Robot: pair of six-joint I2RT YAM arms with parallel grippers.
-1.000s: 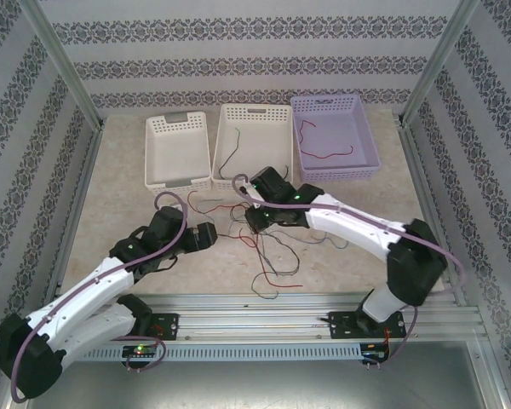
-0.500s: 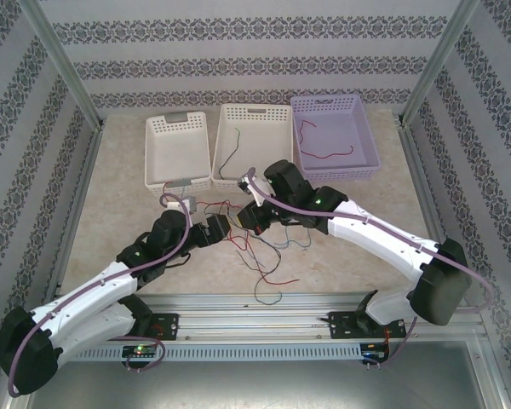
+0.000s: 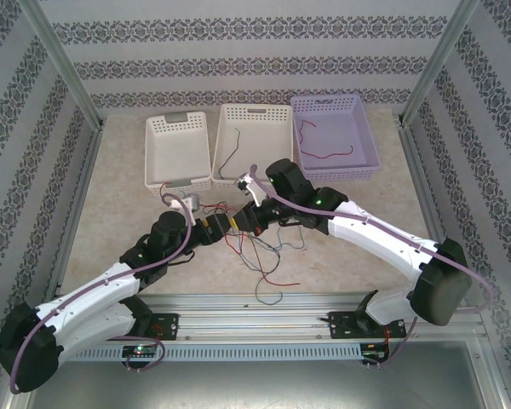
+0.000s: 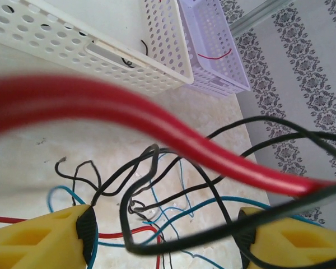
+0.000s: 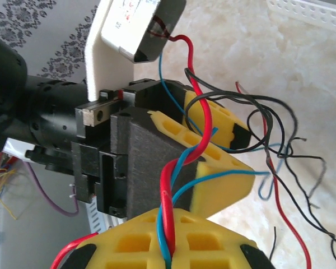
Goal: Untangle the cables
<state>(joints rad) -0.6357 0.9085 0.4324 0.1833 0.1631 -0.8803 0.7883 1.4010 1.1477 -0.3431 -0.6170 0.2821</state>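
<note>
The table (image 3: pixel 119 170) carries everything, and both arms reach in from its near edge to meet over its middle, just in front of the baskets. I judge that they meet there to work one strand out between them: one side anchors, the other takes a fresh hold.

The cables (image 3: pixel 268 251) lie as a loose knot of red, black and blue strands on the table, under the two grippers and mostly on the near side of them. Part of the knot is lifted to where the grippers meet.

The right gripper (image 5: pixel 168 224) is clamped on a red-and-blue twist (image 5: pixel 176 174), which rises from its yellow fingers straight into the other arm's reach. The left gripper (image 4: pixel 167 235) faces it with its jaws apart. Black and blue strands cross the gap between them, and the frames show nothing pinched there. A thick red strand (image 4: pixel 157 117) hangs blurred just before its lens, and a kinked black strand (image 4: pixel 151 168) loops below.

Three perforated baskets stand side by side along the far edge, probably one for each colour.

- The lilac basket (image 3: pixel 327 99), on the right, holds a red cable (image 3: pixel 324 153) lying curled on its floor.
- The middle white basket (image 3: pixel 254 108) holds one thin dark cable (image 3: pixel 230 158).
- In the left white basket (image 3: pixel 150 153) I make out no strand.
</note>
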